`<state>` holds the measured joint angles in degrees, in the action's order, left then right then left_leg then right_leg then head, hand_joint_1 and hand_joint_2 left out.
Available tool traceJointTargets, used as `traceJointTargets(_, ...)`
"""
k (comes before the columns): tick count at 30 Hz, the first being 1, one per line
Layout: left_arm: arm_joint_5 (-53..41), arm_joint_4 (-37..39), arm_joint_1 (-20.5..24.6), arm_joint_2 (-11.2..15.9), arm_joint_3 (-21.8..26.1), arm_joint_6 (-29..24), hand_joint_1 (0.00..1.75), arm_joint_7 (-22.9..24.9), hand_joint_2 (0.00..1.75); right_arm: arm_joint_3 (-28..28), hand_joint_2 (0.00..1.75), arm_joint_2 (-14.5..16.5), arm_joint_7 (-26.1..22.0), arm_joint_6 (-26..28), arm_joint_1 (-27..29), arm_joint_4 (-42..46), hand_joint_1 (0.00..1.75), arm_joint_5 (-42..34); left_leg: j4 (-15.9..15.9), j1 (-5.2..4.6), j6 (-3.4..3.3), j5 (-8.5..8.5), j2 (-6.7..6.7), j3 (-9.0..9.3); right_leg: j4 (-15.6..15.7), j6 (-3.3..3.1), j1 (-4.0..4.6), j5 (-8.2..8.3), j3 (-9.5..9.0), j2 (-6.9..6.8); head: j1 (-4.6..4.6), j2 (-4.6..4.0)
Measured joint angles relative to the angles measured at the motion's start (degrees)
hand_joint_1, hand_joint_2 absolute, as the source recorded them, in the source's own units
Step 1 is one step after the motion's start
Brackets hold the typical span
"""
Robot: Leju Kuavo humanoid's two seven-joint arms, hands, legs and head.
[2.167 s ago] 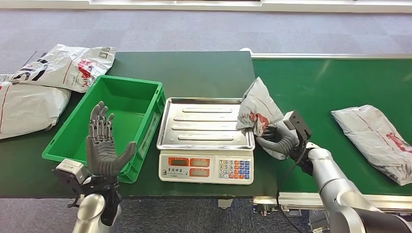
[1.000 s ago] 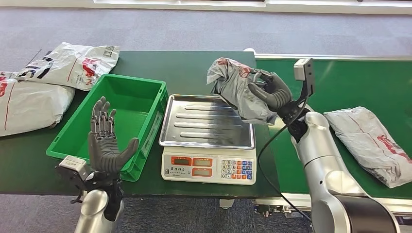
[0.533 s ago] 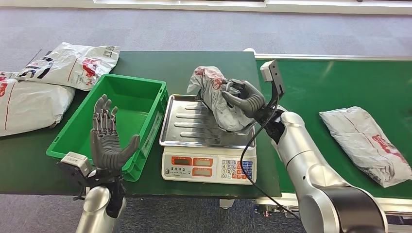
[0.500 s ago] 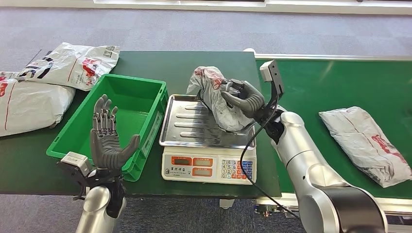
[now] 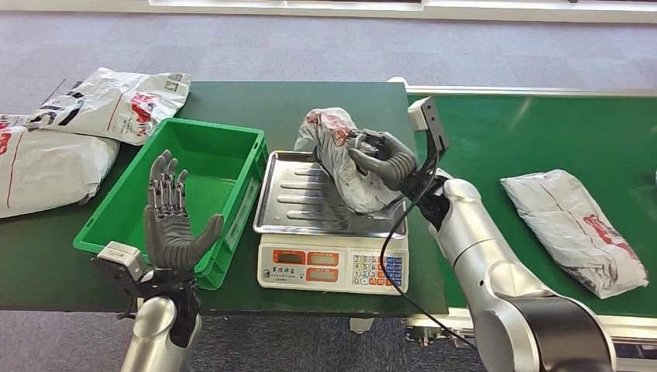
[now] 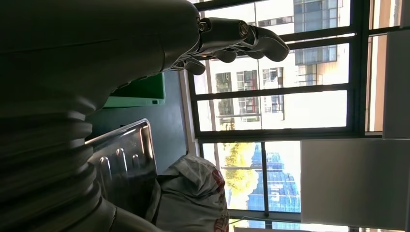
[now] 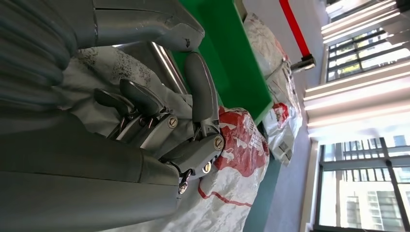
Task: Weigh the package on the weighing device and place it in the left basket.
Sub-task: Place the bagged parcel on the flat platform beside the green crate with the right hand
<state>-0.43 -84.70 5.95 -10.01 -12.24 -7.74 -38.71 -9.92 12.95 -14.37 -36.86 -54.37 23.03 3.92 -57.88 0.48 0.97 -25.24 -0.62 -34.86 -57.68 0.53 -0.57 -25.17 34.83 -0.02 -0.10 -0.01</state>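
At frame centre, our right hand (image 5: pixel 380 157) is grasping the package (image 5: pixel 339 155) over the scale (image 5: pixel 331 225); our left hand (image 5: pixel 170 225), lower left, is raised, open and empty.

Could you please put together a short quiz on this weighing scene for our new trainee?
1. True or false: the right hand holds the package over the scale's tray.
2. The left hand is: A) gripping a bag, B) raised with fingers spread and holding nothing, C) pressing the keypad.
3. Fill in: the basket is coloured ____.

Key: 1 true; 2 B; 3 green.
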Motion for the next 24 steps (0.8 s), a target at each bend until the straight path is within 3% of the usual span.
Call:
traceJointTargets(7,0.45,-0.8,-0.09,-0.07,0.0,-1.32,0.0,0.15,1.75,-1.54,1.75,4.15,1.88,-0.21,0.12,-1.22,1.75,-1.37,0.01,0.03,0.02,0.01,-0.01,0.0,-0.01,-0.01,0.06,-0.01,0.02,0.02,-0.01,0.0)
traceJointTargets(12,0.47,-2.25,-0.87,-0.07,0.04,-2.04,0.0,0.15,1.75,-3.89,1.75,6.4,2.03,-0.96,0.42,-1.5,1.75,-6.98,0.01,0.05,0.03,0.01,0.01,-0.02,-0.01,-0.05,0.07,-0.04,0.01,-0.03,-0.01,0.01)
traceJointTargets(18,0.47,-3.02,-1.0,-0.07,0.07,-2.09,0.0,0.13,1.75,-6.14,1.75,7.26,-3.07,-1.7,1.25,-1.5,1.75,-10.72,0.01,0.05,0.02,0.01,0.02,-0.02,-0.01,-0.05,0.02,-0.04,0.01,-0.03,-0.01,-0.01)
traceJointTargets(24,0.45,-3.34,-0.76,-0.09,0.07,-2.09,0.0,0.13,1.75,-7.28,1.75,7.31,-3.36,-1.65,1.32,-1.51,1.75,-10.13,0.0,0.04,0.02,0.01,0.02,-0.01,0.0,-0.05,0.03,-0.03,0.01,-0.03,-0.01,0.0)
